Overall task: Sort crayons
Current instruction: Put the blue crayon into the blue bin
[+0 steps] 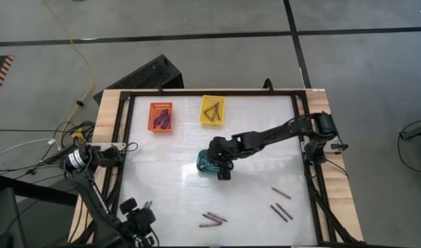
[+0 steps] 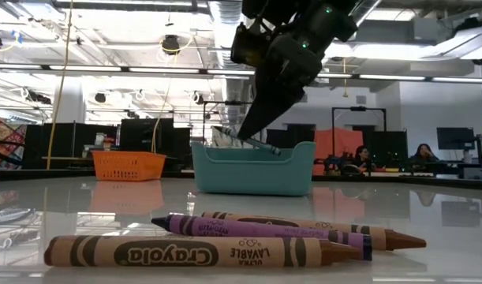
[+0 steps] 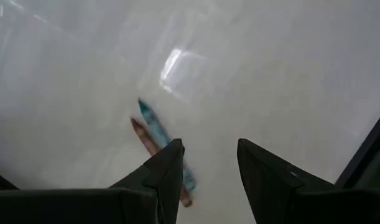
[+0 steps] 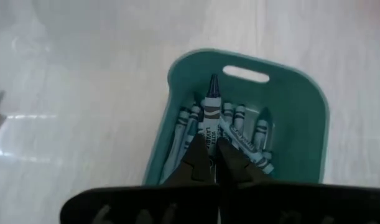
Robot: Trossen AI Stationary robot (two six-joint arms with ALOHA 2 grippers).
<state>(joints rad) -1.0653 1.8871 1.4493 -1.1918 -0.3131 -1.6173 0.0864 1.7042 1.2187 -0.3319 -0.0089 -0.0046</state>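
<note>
Right gripper over the teal basket, fingers pinching a teal crayon above others inside. Left gripper spread near the front edge, over 2 loose crayons.

High view: straight down over the whole worktop. Low view: level at worktop height, close to three crayons, facing the room. Right wrist view: near, down into the teal basket, shared with high and low views. Left wrist view: close on two loose crayons.
</note>
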